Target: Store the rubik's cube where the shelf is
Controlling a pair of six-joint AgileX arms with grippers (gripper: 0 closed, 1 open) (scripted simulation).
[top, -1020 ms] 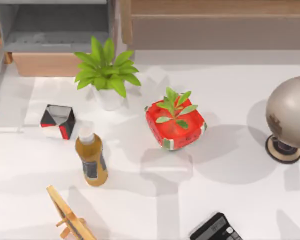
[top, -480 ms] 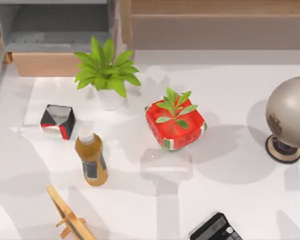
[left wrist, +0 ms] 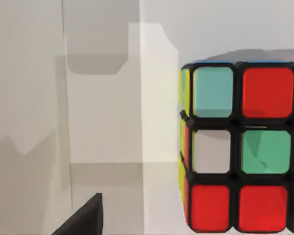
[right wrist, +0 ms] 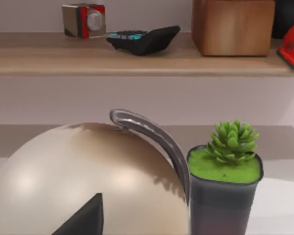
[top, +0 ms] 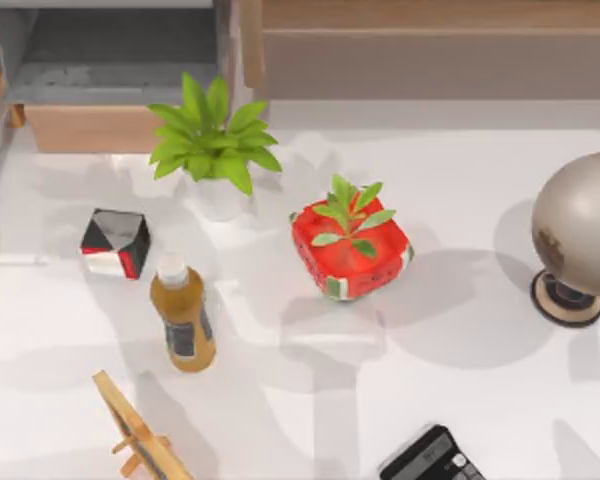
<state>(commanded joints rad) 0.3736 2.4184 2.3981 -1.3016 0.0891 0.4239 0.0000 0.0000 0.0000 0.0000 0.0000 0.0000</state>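
Standing close before the left wrist camera, the rubik's cube [left wrist: 242, 147] is seen at the right of that frame, on a pale surface, with red, teal, white and yellow tiles split by black grid lines. A dark tip of the left gripper [left wrist: 83, 218] is seen at the lower left of the same frame, apart from the cube; whether its fingers are spread or closed cannot be told, and nothing is seen held.

The shelf [top: 430, 45] is spread across the upper right of the top view. Below it a white table [top: 460, 400] is seen, with a red planter [top: 352, 255] at centre, a globe [top: 580, 225] at the right edge and a brown bottle [top: 183, 320] at lower left.

The right gripper [right wrist: 81, 218] is glimpsed as a dark tip at the lower left of the right wrist view, before the globe [right wrist: 83, 181]; its opening cannot be told.
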